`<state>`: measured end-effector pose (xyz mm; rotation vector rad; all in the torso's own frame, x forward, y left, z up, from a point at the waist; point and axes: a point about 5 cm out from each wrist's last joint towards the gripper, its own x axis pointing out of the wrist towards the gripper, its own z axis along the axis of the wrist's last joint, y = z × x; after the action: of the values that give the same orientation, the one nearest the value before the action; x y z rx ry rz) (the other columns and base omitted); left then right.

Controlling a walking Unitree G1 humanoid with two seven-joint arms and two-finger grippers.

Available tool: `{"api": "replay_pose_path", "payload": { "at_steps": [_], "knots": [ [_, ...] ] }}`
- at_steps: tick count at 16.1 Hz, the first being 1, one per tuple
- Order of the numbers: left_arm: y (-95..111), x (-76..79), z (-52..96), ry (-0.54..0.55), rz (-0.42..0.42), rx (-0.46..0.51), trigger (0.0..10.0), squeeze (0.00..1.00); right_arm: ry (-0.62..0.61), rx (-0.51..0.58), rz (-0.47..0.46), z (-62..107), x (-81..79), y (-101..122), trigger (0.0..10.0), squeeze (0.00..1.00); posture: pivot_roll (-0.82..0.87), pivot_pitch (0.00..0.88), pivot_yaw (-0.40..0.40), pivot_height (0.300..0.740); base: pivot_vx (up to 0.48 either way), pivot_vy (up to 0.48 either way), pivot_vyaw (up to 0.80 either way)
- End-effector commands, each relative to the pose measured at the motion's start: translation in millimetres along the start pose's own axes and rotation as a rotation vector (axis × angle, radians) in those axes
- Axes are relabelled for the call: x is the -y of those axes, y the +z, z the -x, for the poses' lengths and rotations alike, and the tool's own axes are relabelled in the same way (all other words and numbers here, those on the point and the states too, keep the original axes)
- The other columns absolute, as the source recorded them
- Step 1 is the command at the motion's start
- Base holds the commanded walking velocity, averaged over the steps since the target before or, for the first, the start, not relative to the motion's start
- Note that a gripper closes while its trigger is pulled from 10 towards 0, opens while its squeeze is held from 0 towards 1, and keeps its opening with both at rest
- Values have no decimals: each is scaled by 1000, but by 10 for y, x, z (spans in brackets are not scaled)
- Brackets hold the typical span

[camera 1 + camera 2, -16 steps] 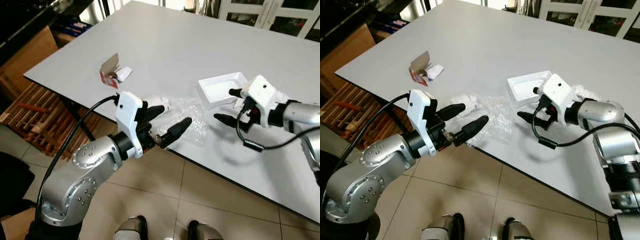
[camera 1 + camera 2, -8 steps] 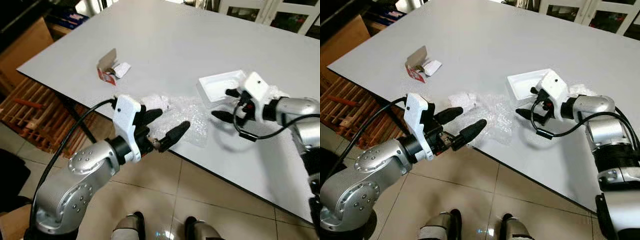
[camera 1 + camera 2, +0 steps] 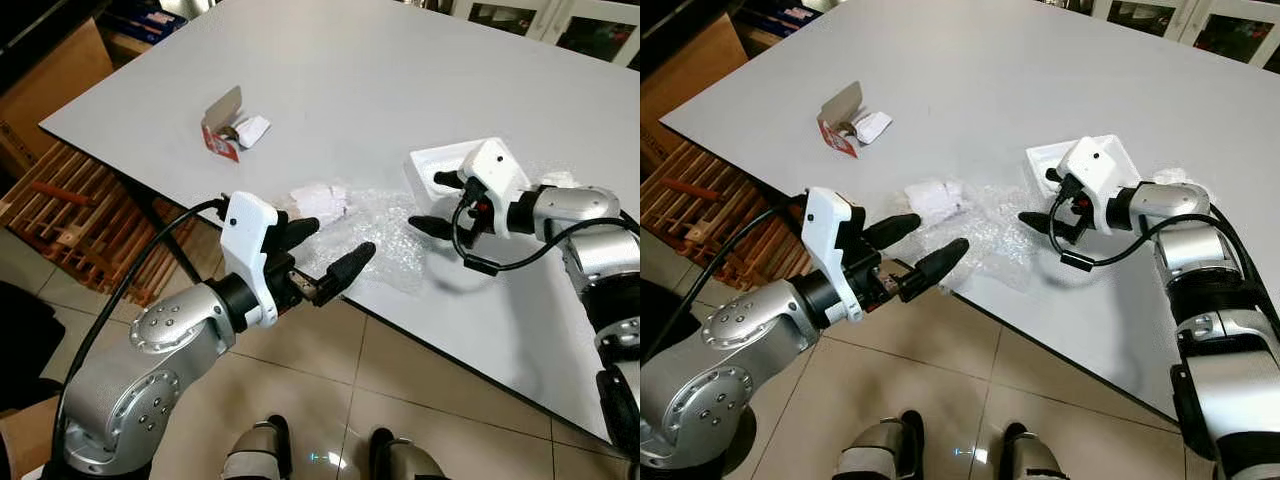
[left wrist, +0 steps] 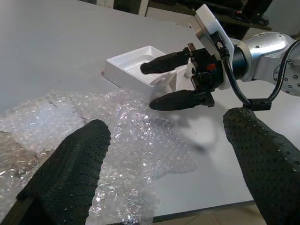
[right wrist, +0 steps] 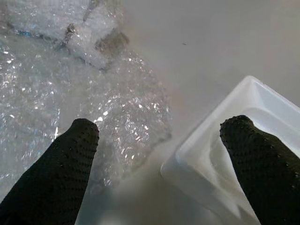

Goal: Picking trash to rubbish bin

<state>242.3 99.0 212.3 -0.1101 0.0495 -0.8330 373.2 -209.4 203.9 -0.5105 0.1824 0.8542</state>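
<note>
Early in the job, by the look of it: nothing gripped, no rubbish bin anywhere around the table [image 3: 330, 70], all the trash lying on the grey top. Left gripper [image 3: 322, 252] hanging just off the table's near edge, beside the bubble wrap [image 3: 385, 240], fingers spread wide and empty. Right gripper [image 3: 440, 203] over the table at the far side of that wrap, fingers parted too, one above the white foam tray [image 3: 432, 162] and one just beside its near wall, holding nothing. Bubble wrap itself: a clear, crinkled, glinting sheet spread flat along the table's near edge, limp and thin, likely to bunch and slip when pinched. Crumpled white paper [image 3: 320, 200] touching the wrap on the side away from the tray. Foam tray shallow, rectangular, upright, open side up, just beside the wrap. Torn red-and-brown carton [image 3: 222, 125] with a white scrap, well apart from the wrap, further in on the table. Everything left to do: grasp, carry, drop
</note>
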Motion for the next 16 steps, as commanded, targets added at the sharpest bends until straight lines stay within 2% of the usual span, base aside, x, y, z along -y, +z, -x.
{"api": "replay_pose_path", "payload": {
  "at_steps": [1, 16],
  "knots": [
    [10, 22, 36, -1, -5, -1, 10000, 0, 20, 2, 17, -8, 2, 18, 10000, 0, 189, 242, 30, 740, 0, 0, 0],
    [22, 27, 14, -5, -14, 0, 10000, 0, 32, -2, 27, -9, 31, -30, 10000, 0, 189, 237, 30, 740, 0, 0, 0]
  ]
}}
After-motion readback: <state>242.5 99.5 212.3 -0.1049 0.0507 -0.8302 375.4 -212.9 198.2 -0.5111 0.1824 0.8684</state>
